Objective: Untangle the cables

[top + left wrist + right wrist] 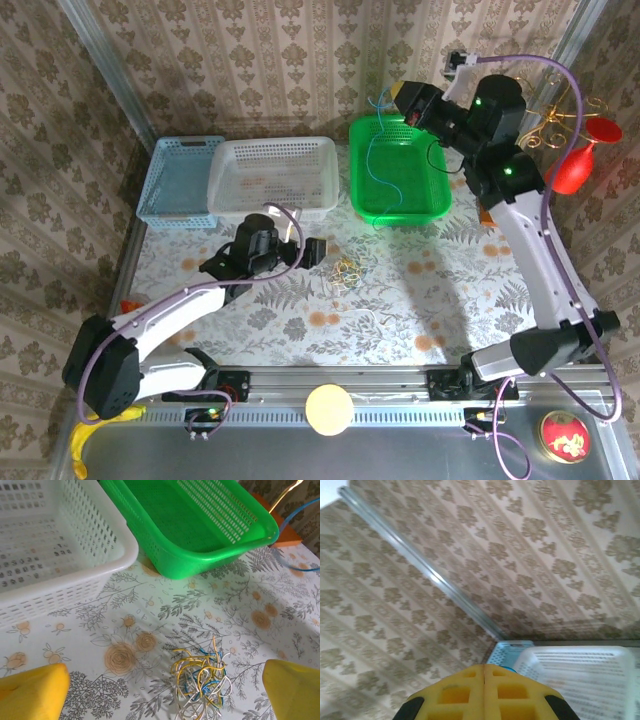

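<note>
While the cables (200, 682) are lying in a small clump on the tabletop (240, 615), the left end effector (162, 695) is hanging wide apart near them; it should be pinching only one loose loop. The right end effector (484, 690) is sitting squeezed together, up high.

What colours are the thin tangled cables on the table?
The cables are yellow, white and blue; clearest from left wrist.

Table (400, 310) far side: left basket (178, 185), middle basket (272, 148), right basket (398, 124) in a row | cables (343, 272) on table, before middle-right gap.
</note>
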